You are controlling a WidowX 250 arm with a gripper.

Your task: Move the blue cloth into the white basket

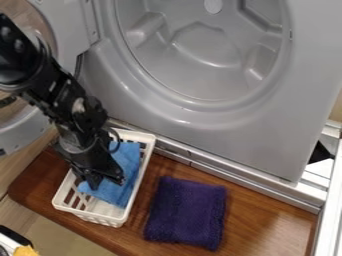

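The black gripper (105,181) hangs down over the white basket (106,218), low against the light blue cloth (125,172). Inside the basket, that cloth lies along its length, partly covered by the gripper and wrist. Whether the gripper holds any of the cloth cannot be made out. The arm comes in from the upper left.
A folded dark purple cloth (187,212) lies on the brown wooden board (257,220) to the right of the basket. Behind them stands a grey machine with its round drum opening (200,55) and its door swung out at the left. A yellow item (25,251) shows at the lower left corner.
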